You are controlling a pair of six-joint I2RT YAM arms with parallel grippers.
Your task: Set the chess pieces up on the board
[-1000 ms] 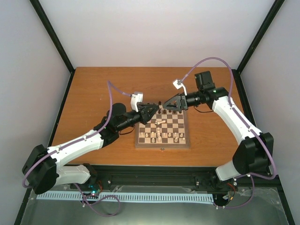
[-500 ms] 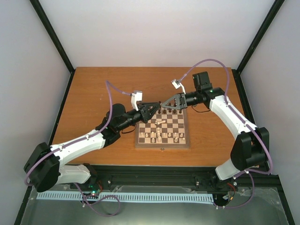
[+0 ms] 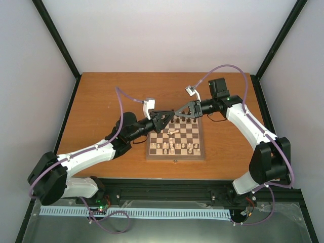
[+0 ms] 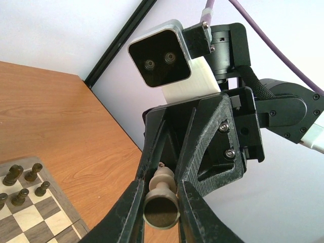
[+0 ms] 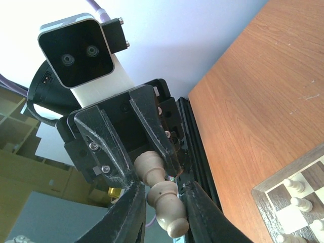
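Now the two claws meet nose to nose in the air, just over the far edge of the board [image 3: 174, 158]. The left gripper [image 3: 169, 116] reaches in from the board's left side. The right gripper [image 3: 180, 112] reaches in from its right side. Between them is one cream chess piece [image 4: 162, 208], up off the board and not touching it.

The left gripper is clamped on this piece. Its fingers [image 4: 132, 210] squeeze the fat bottom end. The piece lies on its side in the air. Its long line runs straight from one claw to the other, with the flat bottom toward the left claw and the round top toward the right claw.

The right gripper's fingers [image 5: 130, 215] sit on both sides of the top half, very close to it. It is not clear if they press on it yet.

This looks like a hand-over. The piece lies right inside the right claw's mouth, so that claw probably only needs to pinch. Then the left one can let go. After that the bottom end would be free, and it would have to turn down toward the board before the piece can stand.

Other pieces are on the board: dark pieces [image 4: 12, 174] on its far rows, cream pieces [image 3: 172, 148] on its near rows, and a fallen piece [image 3: 173, 131] near its middle.
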